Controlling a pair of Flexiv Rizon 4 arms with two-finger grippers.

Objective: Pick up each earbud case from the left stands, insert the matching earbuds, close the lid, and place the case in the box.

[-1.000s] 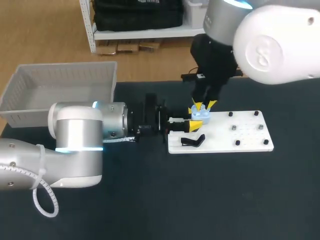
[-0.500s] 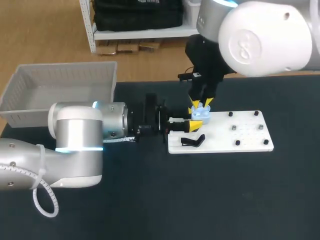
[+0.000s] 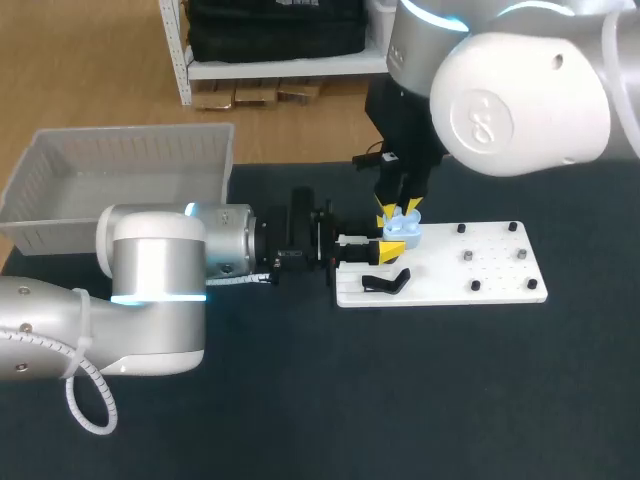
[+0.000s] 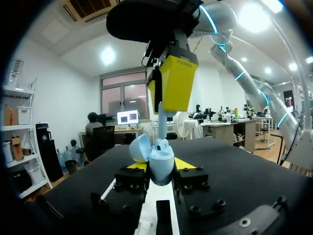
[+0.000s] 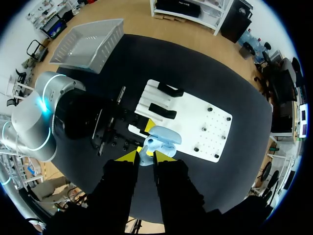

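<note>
A light blue earbud case (image 3: 403, 230) with its lid up is held in the air over the left end of the white stand board (image 3: 500, 270). My left gripper (image 3: 392, 247) is shut on the case from both sides; the left wrist view shows the case (image 4: 161, 164) between its yellow tips. My right gripper (image 3: 400, 209) hangs straight above the case, shut on a pale blue earbud (image 5: 145, 157). The earbud's stem (image 4: 159, 125) reaches down to the open case. A bent black piece (image 3: 385, 282) lies on the board just in front.
The grey box (image 3: 120, 180) stands at the table's back left, beyond my left arm. The board's right half carries several small black pegs (image 3: 475, 285). Two black pieces (image 5: 161, 111) rest on the board's stand end.
My right arm has swung a little to the left, bringing its gripper and the earbud more squarely over the open case. The left arm and the case have stayed put.
</note>
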